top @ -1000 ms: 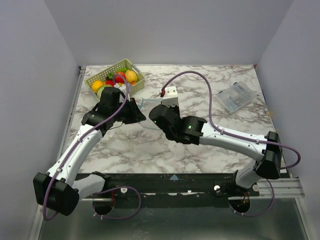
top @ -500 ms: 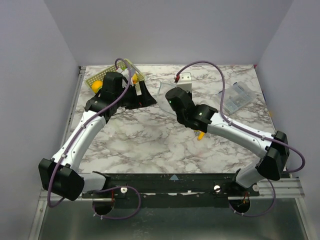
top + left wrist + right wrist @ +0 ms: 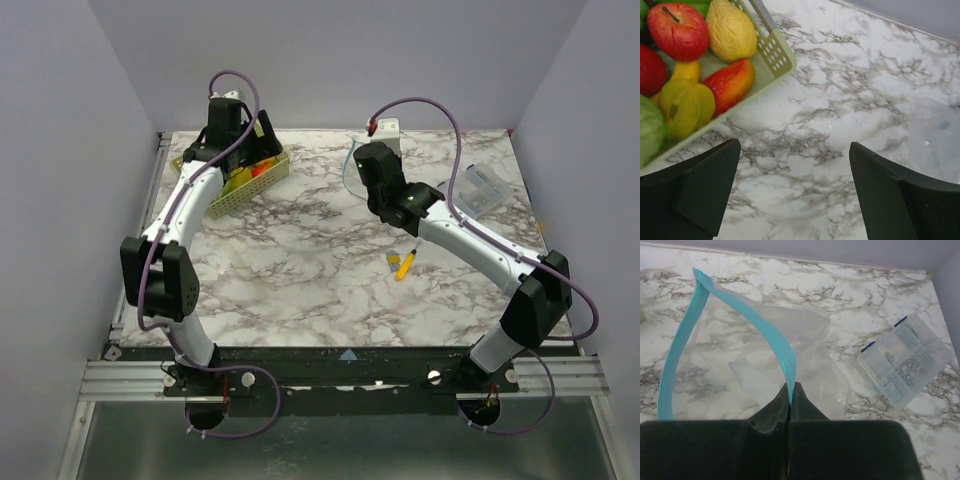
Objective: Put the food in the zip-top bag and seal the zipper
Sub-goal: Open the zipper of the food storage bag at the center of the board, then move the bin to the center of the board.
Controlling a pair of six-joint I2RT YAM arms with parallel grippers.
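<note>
While L jaws gape wide, R jaws pinch zipper.

Food lies in the basket, far left; zip-top bag centre; box right.

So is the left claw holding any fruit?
No, the left claw is open and empty; the fruit sits in the basket.

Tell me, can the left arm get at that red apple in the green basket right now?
Probably yes. The left gripper is open and empty just beside the basket, and the red apple lies uncovered inside it, with nothing between them.
</note>
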